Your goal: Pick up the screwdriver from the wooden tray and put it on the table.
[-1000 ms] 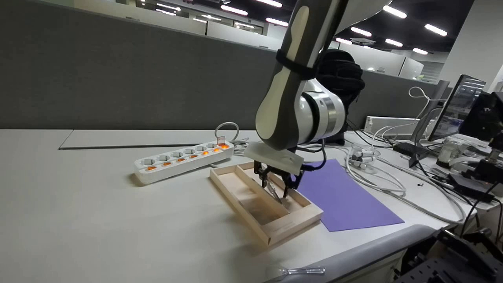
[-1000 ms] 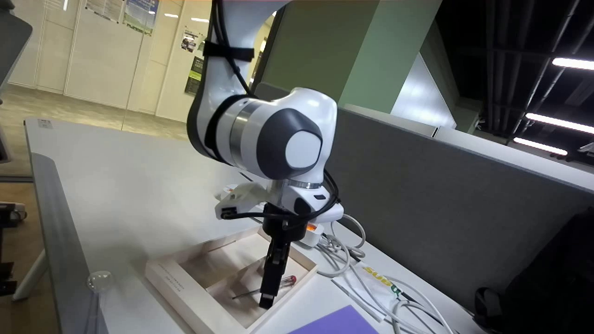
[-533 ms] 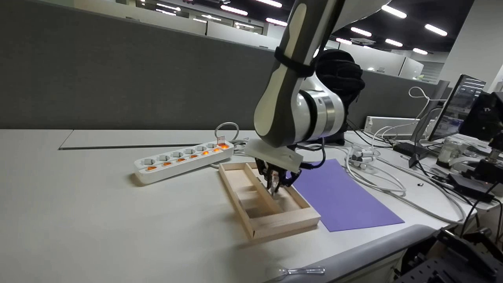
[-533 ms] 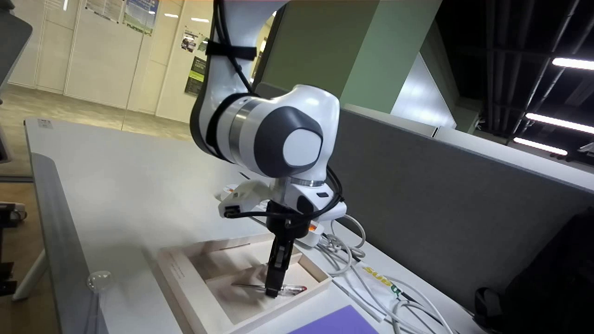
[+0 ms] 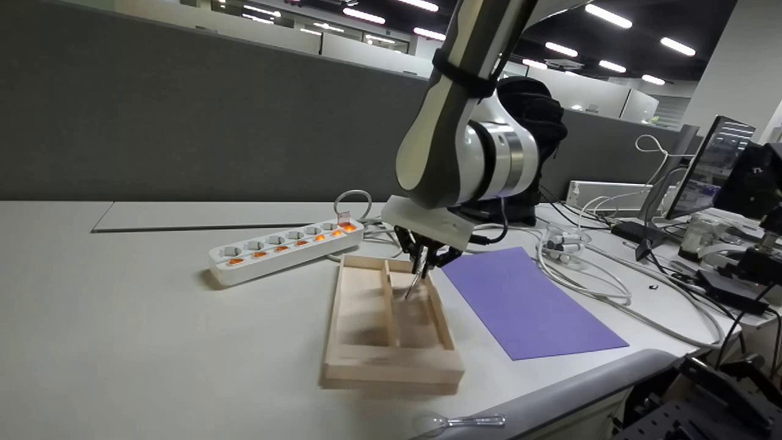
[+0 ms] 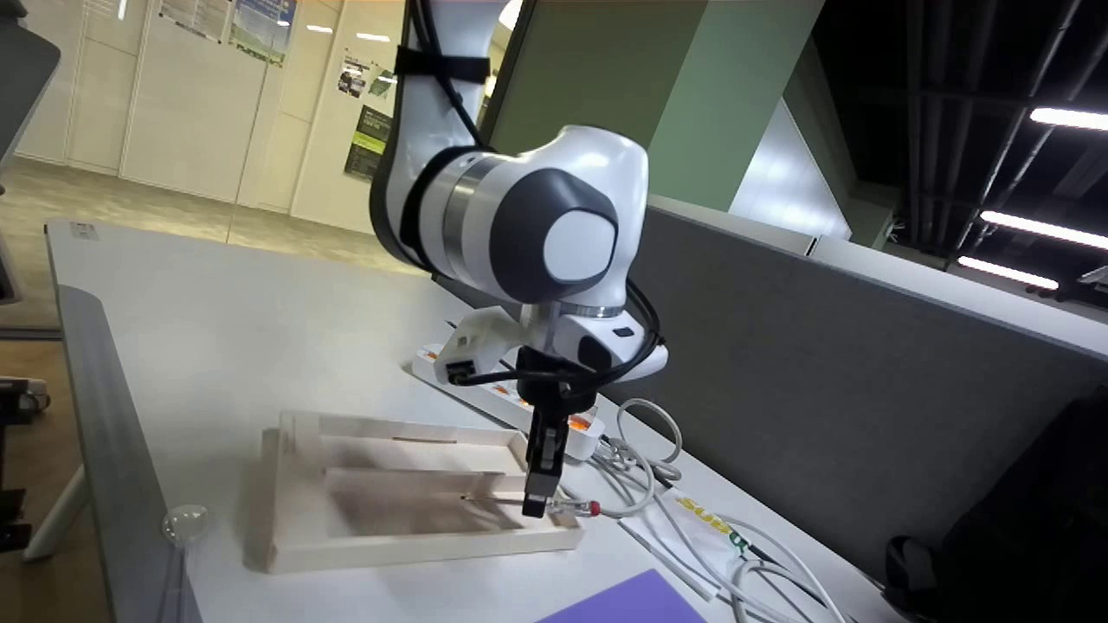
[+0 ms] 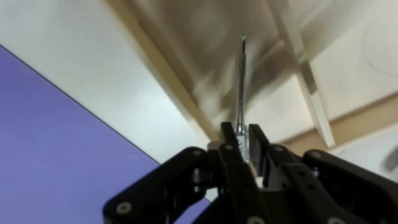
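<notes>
— Swung round since half a second ago: the shallow rectangular tray of pale wood [image 5: 394, 371], its near end brought leftward in an exterior view. Carried higher in both exterior views: the black two-fingered gripper [image 7: 242, 132].

— Is anything grasped by it?

— Yes, the slim screwdriver [image 7: 241, 93] with a bright metal shaft and clear, red-capped handle. By that handle it is pinched between the fingertips, at the lower middle of the wrist view, its tip aimed at the top.

— And where is it held?

— Over the tray's compartment nearer the flat purple sheet [image 5: 531, 305]; the red cap is seen just past the tray's end at the lower middle of an exterior view. Whether the tray floor is touched by the tip cannot be told.

— What is shown around it?

— On the smooth, pale grey-white table [image 5: 183, 342], the tray is seen at lower middle, the sheet at lower right, and a long white power strip [image 5: 287, 250] with orange switches left of centre.
</notes>
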